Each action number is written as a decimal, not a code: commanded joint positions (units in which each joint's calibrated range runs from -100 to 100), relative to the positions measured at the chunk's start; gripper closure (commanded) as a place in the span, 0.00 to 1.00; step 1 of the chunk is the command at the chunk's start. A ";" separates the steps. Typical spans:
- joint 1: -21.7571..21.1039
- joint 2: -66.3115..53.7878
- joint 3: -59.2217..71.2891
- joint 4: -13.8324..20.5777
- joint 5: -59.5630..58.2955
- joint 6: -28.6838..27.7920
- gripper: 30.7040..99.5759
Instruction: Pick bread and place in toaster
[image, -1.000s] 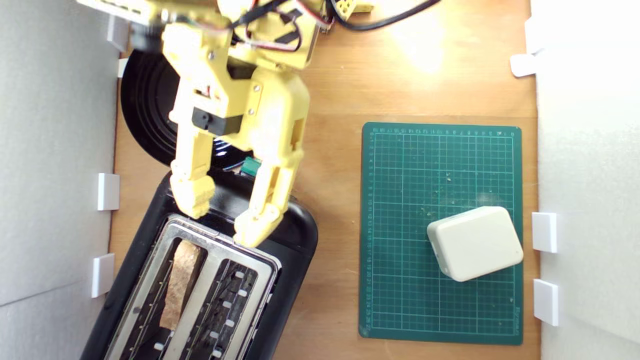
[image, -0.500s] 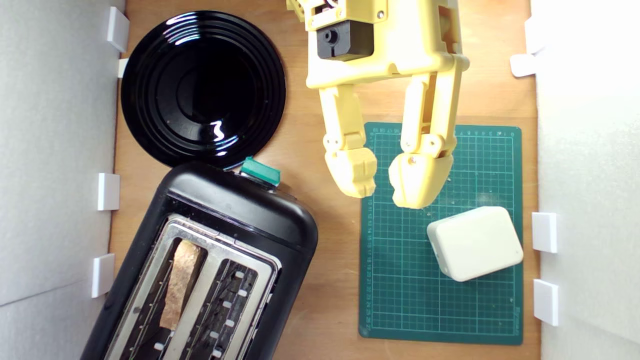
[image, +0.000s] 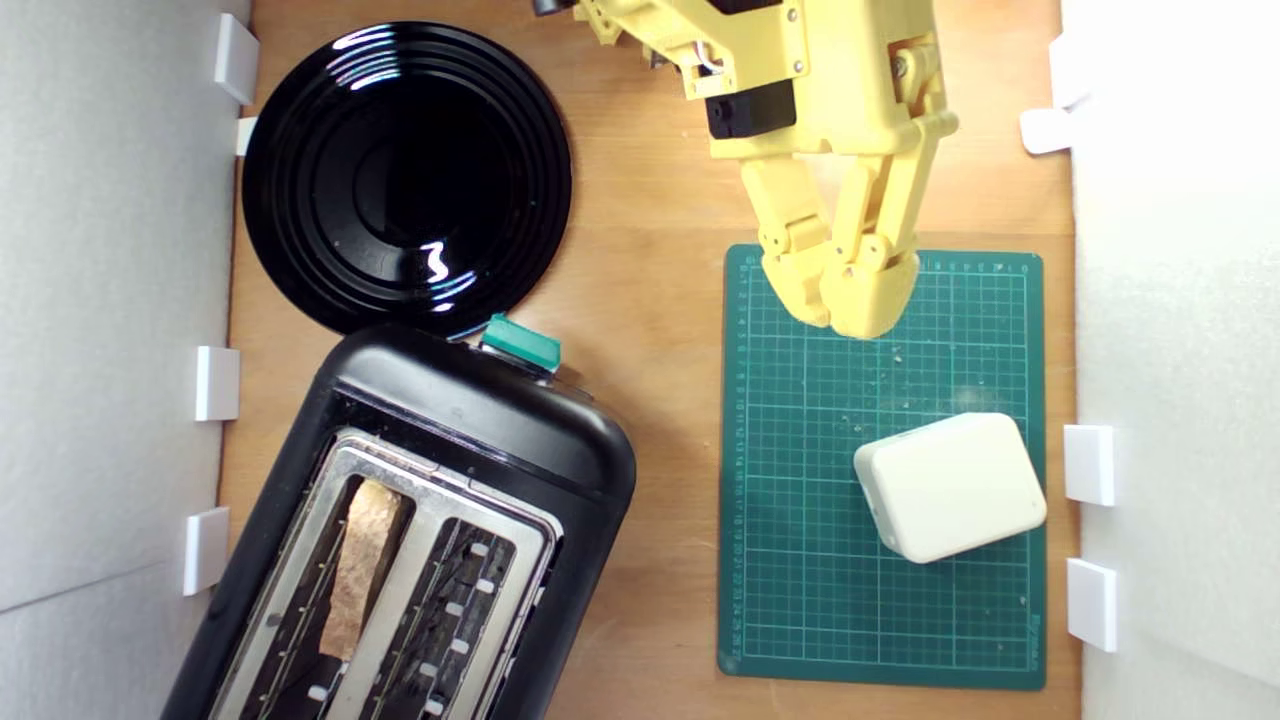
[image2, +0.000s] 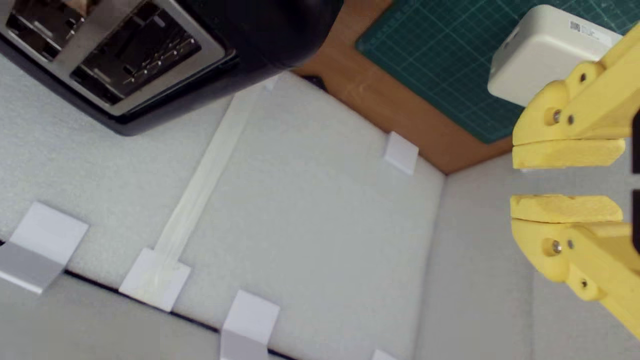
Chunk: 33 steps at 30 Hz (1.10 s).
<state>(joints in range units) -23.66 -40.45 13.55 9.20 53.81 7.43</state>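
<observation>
The bread (image: 360, 565) stands on edge in the slot of the toaster (image: 480, 410) nearer the exterior view's left, crust up. The black toaster sits at the lower left of that view, with its teal lever knob (image: 520, 343) toward the plate. My yellow gripper (image: 838, 300) hangs over the far edge of the green mat, well away from the toaster. In the wrist view my gripper (image2: 565, 181) has its pads almost together, a thin slit between them and nothing held. The toaster (image2: 125, 55) shows there too.
A round glossy black plate (image: 405, 175) lies beside the toaster's lever end. A green cutting mat (image: 800, 560) carries a cream rounded block (image: 950, 487), also seen as the block (image2: 540, 50) in the wrist view. White foam walls (image: 110, 300) flank the wooden table.
My gripper left the toaster's lever end, swung across to the exterior view's right and pulled back over the mat's far edge. Its fingers closed from wide open. The bread stayed in the slot.
</observation>
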 joint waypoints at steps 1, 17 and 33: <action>-1.00 -4.98 6.29 -0.22 -0.74 -1.49 0.68; -0.67 -25.78 40.43 -2.40 -3.90 -3.06 0.76; -0.27 -43.75 64.30 -1.40 -3.90 -2.43 0.87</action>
<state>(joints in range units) -24.03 -81.02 76.05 7.15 51.78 4.58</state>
